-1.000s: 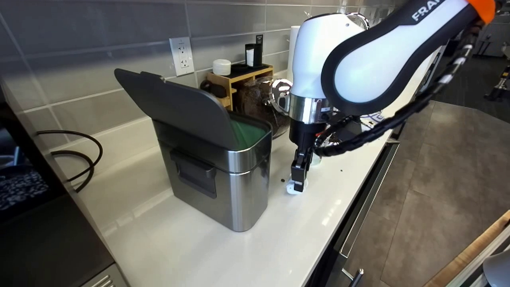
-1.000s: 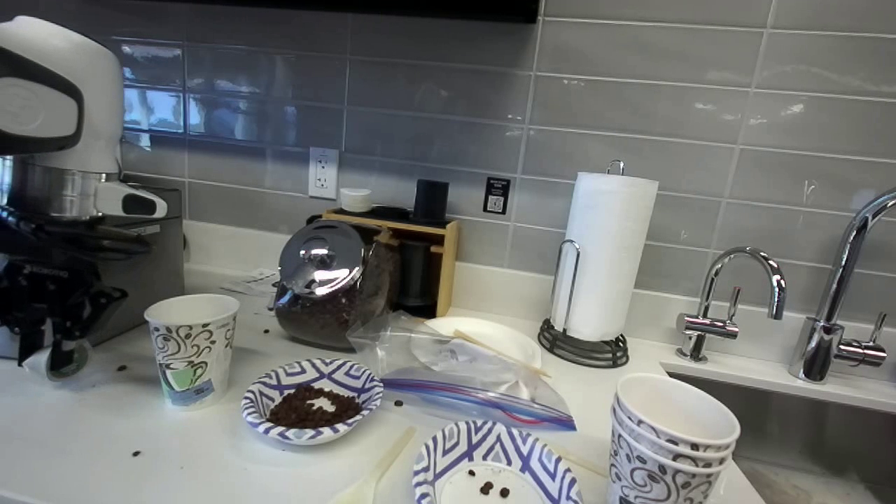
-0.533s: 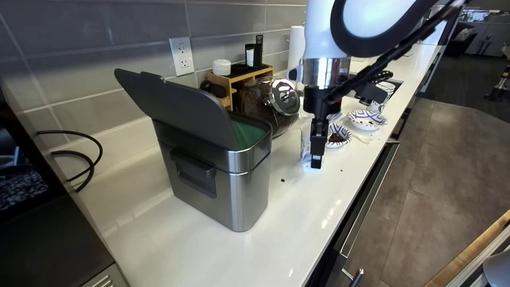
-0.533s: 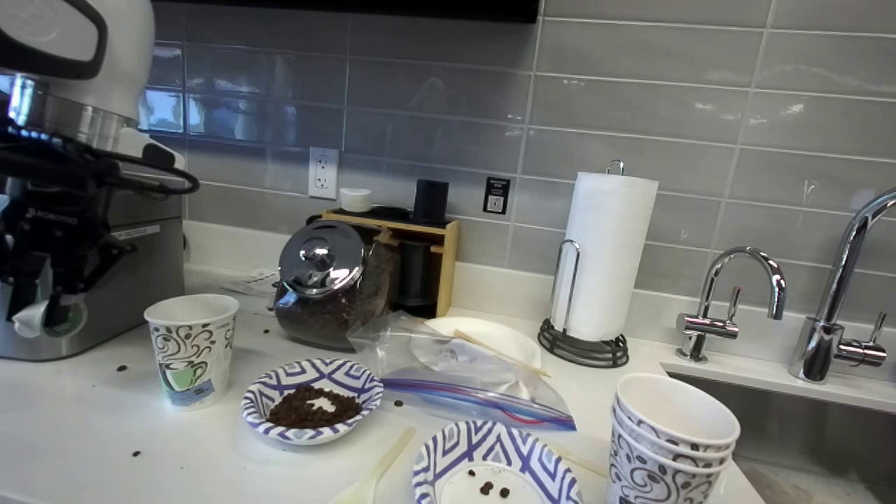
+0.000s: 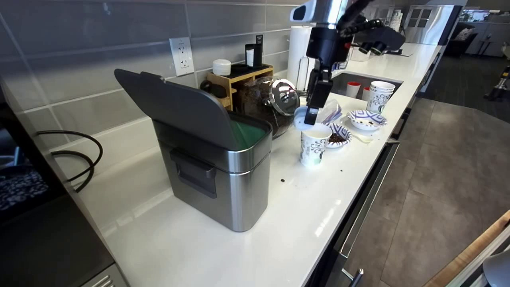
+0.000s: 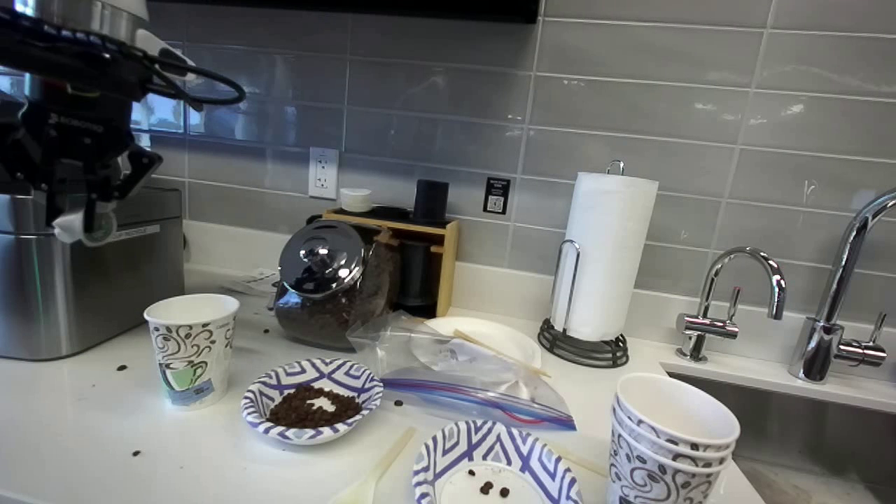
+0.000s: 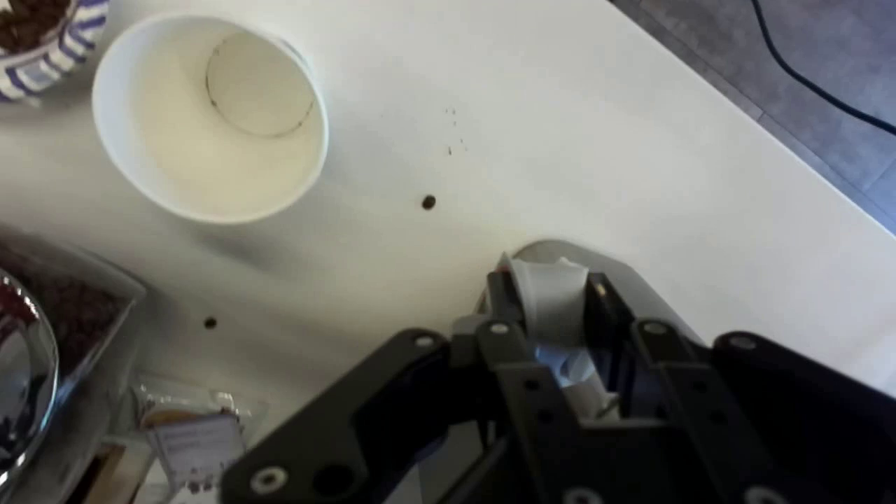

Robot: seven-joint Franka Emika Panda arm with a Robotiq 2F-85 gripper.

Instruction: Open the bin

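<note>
In an exterior view, s/steel bin (image 5: 247, 195) stands upright on white counter (image 5: 287, 243), dk grey lid (image 5: 179, 103) raised at a slant w/ green visible inside. Robot gripper (image 7: 550, 285) hangs above the counter nr the bin, pinching a small white item (image 7: 556, 315), type unclear. Upright paper cup (image 5: 312, 149) & lidded jar (image 5: 259, 105) w/ dk contents stand nr the bin, the cup closer to the counter's front edge.
</note>
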